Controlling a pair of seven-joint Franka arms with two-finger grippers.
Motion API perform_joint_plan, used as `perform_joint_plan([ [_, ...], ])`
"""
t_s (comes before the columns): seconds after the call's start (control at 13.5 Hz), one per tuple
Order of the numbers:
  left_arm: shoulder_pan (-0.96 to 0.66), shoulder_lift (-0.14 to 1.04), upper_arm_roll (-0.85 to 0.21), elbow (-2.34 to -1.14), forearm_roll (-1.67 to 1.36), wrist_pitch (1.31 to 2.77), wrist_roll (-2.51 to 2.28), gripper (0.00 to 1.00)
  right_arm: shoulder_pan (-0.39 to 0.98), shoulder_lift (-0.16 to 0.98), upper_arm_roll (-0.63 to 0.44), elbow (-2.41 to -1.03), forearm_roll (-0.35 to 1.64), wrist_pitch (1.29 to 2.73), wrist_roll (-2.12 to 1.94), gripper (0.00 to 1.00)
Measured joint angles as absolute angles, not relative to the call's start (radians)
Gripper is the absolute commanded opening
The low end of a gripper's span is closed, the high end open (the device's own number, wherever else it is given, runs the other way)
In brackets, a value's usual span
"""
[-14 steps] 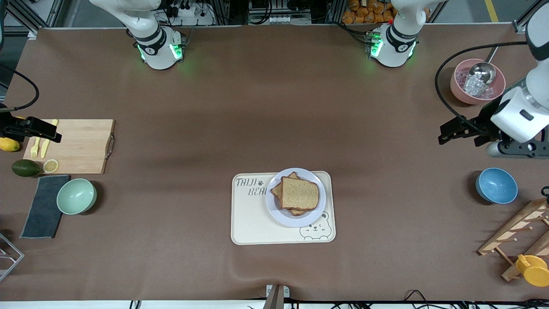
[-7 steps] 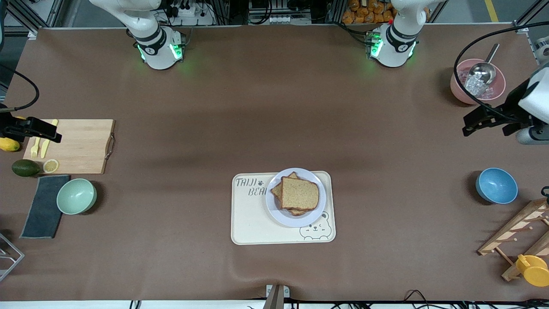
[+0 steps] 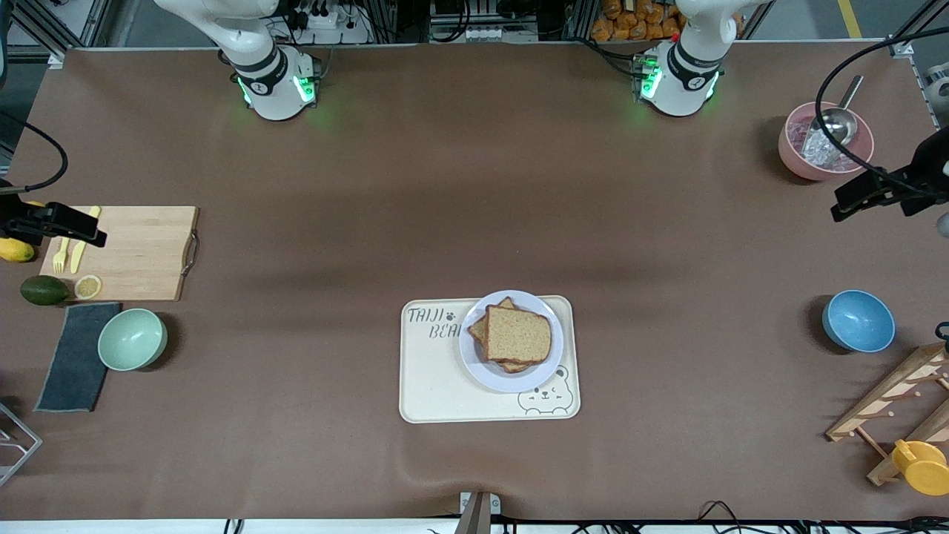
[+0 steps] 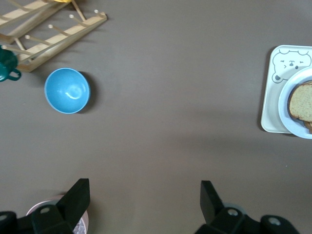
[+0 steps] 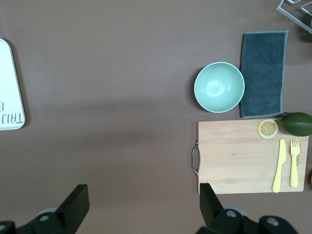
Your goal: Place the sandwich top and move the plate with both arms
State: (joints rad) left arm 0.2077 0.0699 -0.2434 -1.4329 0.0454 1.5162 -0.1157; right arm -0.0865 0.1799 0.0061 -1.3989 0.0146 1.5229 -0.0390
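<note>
Sandwich top (image 3: 518, 334) found on bread stack on plate (image 3: 474, 369), plate on bear tray (image 3: 437, 386). Left gripper (image 4: 145, 197) held up over bare table, fingers (image 4: 78, 195) spread wide, nothing gripped, sandwich well apart. Right gripper (image 5: 144, 201) held over cutting board (image 5: 234, 158) edge, fingers (image 5: 77, 201) spread, empty.

White arms (image 3: 259, 59), black joint rings, green base lights, black cables.
</note>
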Motion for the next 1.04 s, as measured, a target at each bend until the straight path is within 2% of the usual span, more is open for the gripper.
perform_joint_plan([
  [0.15,0.091,0.043,-0.131,-1.435,0.043,1.502,-0.119,1.0,-0.086,0.18,0.006,-1.399,0.015,1.523,-0.039,1.0],
  [0.3,0.035,0.027,-0.088,-1.44,0.043,1.497,-0.127,1.0,-0.086,0.18,0.006,-1.399,0.015,1.523,-0.039,1.0],
  [1.04,0.019,0.013,-0.091,-1.487,0.041,1.494,-0.153,1.0,-0.087,0.181,0.006,-1.399,0.015,1.523,-0.039,1.0],
])
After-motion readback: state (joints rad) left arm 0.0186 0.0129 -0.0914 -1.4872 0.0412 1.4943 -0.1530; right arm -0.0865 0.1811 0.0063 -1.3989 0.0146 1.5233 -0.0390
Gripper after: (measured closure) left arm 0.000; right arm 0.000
